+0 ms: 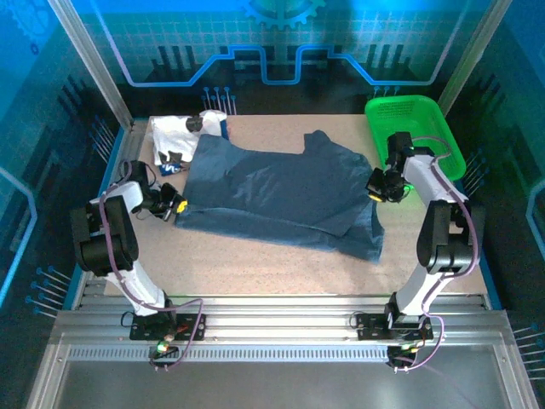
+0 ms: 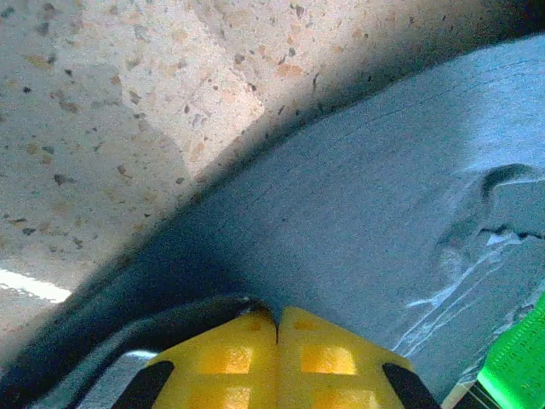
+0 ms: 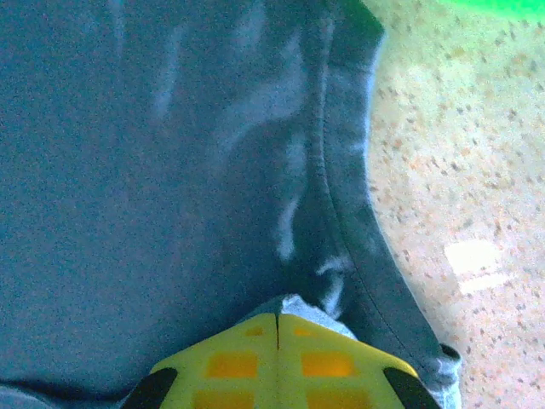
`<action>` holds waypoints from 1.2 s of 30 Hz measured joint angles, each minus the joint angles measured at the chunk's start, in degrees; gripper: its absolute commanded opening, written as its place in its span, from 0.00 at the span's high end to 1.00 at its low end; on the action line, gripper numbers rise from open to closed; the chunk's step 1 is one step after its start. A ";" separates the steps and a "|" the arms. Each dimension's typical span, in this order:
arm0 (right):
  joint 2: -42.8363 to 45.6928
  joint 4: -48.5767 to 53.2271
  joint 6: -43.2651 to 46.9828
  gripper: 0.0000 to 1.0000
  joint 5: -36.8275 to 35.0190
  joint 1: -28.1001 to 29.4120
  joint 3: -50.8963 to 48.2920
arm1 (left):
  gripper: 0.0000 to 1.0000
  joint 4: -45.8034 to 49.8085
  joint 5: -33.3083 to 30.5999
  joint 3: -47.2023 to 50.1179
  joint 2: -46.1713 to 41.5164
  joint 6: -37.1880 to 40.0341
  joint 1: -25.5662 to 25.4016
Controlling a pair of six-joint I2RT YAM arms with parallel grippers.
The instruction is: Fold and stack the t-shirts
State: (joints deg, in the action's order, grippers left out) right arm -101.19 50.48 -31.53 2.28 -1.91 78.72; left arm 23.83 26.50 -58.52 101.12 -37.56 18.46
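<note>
A speckled tan table [image 1: 255, 264] sat inside a blue-lit enclosure with circuit-pattern panels, the two arms bolted at its near edge. The slate-blue t-shirt [image 1: 272, 192] lay spread across the middle of the table, rumpled, with one layer doubled over toward its right end. The left gripper [image 1: 176, 207] was down at the shirt's left edge and the right gripper [image 1: 379, 189] at its right edge, so the cloth stretched between them.

In the left wrist view, the yellow fingers [image 2: 230, 358] were pressed together, with the dark hem curving up into their tips and a shadow on the table beside it. That suggested a pinch on a slightly raised edge. In the right wrist view, the fingers [image 3: 328, 362] met over a small bunch of blue fabric just inside the stitched hem, a clear nip on the cloth.

Holding opposite edges at once looked like the way to keep the shirt taut for smoothing or carrying over a fold; the fold appeared nearly done.

The white t-shirt [image 1: 174, 136], its black-and-blue print showing, lay crumpled at the far left corner, partly overlapped by the blue one and apparently waiting its turn. The green basket [image 1: 409, 100] stood at the far right corner, just beyond the right arm.
</note>
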 measured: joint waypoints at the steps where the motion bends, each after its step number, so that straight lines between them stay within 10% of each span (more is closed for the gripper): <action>1: -1.25 0.00 0.15 1.00 -0.17 0.35 1.29 | 0.77 -0.02 -0.11 -0.28 0.28 0.04 0.00; 5: -5.88 -0.04 0.59 0.93 -0.42 1.66 5.60 | 0.42 -0.50 -0.83 -0.94 1.09 -1.20 0.00; 15: -6.99 -1.86 1.92 0.25 -0.04 2.38 7.02 | 0.06 2.34 -3.78 -2.19 -4.63 -2.56 -0.11; 26: 25.62 1.20 -1.27 0.20 3.80 2.25 -18.36 | 0.07 6.19 -4.44 1.75 -20.87 2.23 -2.67; 36: 22.40 -1.70 -6.08 0.26 4.15 2.25 -32.20 | 0.36 6.34 -1.60 2.43 -8.66 6.25 -8.39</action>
State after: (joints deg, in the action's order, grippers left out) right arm -78.78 48.77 -37.60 6.44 0.34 46.52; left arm 30.17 24.91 -56.10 92.47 -31.31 10.07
